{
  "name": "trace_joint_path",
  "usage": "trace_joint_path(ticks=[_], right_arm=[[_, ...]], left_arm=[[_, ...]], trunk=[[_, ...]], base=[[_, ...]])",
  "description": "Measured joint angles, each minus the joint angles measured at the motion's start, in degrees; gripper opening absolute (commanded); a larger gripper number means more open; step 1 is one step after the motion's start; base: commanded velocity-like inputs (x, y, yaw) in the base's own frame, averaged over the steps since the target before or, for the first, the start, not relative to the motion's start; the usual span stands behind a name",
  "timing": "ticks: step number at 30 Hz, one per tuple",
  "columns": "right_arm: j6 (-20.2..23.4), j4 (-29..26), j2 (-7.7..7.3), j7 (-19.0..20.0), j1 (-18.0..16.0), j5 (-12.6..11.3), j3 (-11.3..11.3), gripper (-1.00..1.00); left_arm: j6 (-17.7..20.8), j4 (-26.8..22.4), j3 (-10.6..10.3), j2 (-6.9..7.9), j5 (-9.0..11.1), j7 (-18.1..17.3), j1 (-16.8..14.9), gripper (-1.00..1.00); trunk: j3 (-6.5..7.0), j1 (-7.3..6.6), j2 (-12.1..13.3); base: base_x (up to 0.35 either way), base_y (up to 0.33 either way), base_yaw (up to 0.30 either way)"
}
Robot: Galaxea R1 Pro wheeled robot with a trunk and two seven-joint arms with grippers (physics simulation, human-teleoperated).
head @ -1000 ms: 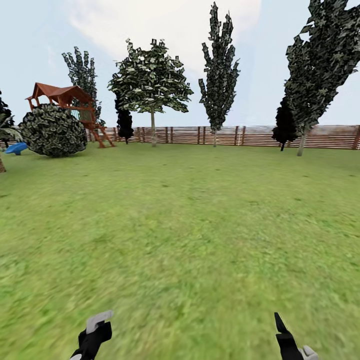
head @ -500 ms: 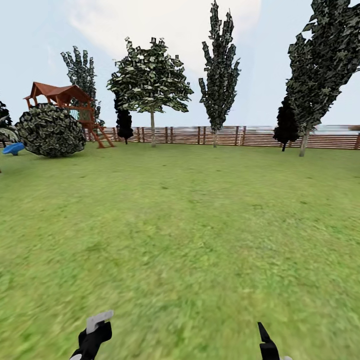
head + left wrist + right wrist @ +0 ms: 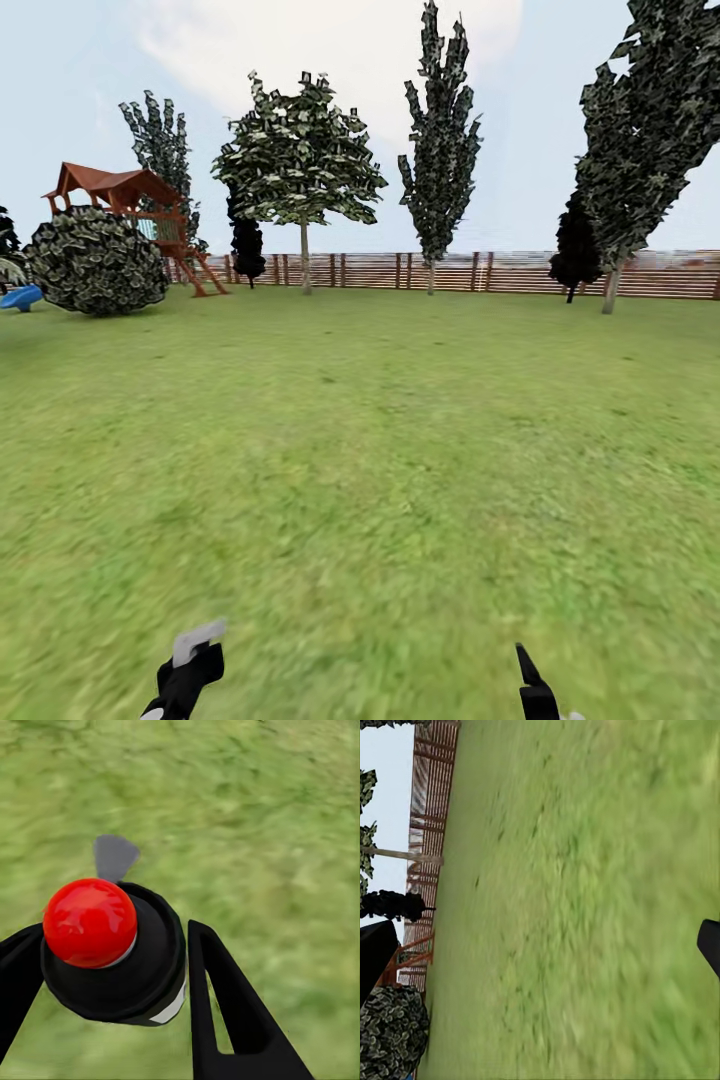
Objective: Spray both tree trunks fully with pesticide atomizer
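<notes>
The whole head view has spread slightly outward over the last second, so the camera is judged to be moving forward; the lawn (image 3: 360, 450) and fence (image 3: 450, 270) themselves are not taken to have moved. The right gripper (image 3: 530, 690) is now seen nearer centre, its fingers parted with nothing between them. The atomizer (image 3: 112, 945), red-capped, is clamped in the left gripper (image 3: 105, 975), low at the left. One broad-crowned tree (image 3: 300, 160) stands far off by the fence, its trunk (image 3: 305, 255) unsprayed. An approach is judged under way.

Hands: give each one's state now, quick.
Left hand: closed on the atomizer.
Right hand: open, empty.
</notes>
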Motion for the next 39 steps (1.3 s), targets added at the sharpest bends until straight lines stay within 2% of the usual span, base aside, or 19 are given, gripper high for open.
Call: trace_joint_path(ticks=[8,15,32,39], right_arm=[[0.0,0.0,0.0,0.0,0.0,0.0,0.0,1.0],[0.0,0.0,0.0,0.0,0.0,0.0,0.0,1.0],[0.0,0.0,0.0,0.0,0.0,0.0,0.0,1.0],[0.0,0.0,0.0,0.0,0.0,0.0,0.0,1.0]], left_arm=[[-0.2,0.0,0.0,0.02,0.0,0.0,0.0,-1.0],[-1.3,0.0,0.0,-1.0,-0.1,-0.1,1.6,-1.0],[-1.2,0.0,0.1,-0.83,0.0,0.0,2.9,-1.0],[-1.2,0.0,0.1,-0.81,0.0,0.0,3.0,-1.0]], trunk=[[0.0,0.0,0.0],[0.0,0.0,0.0],[0.0,0.0,0.0],[0.0,0.0,0.0]], base=[[0.337,0.0,0.0],[0.337,0.0,0.0],[0.337,0.001,0.0],[0.328,0.114,0.0]])
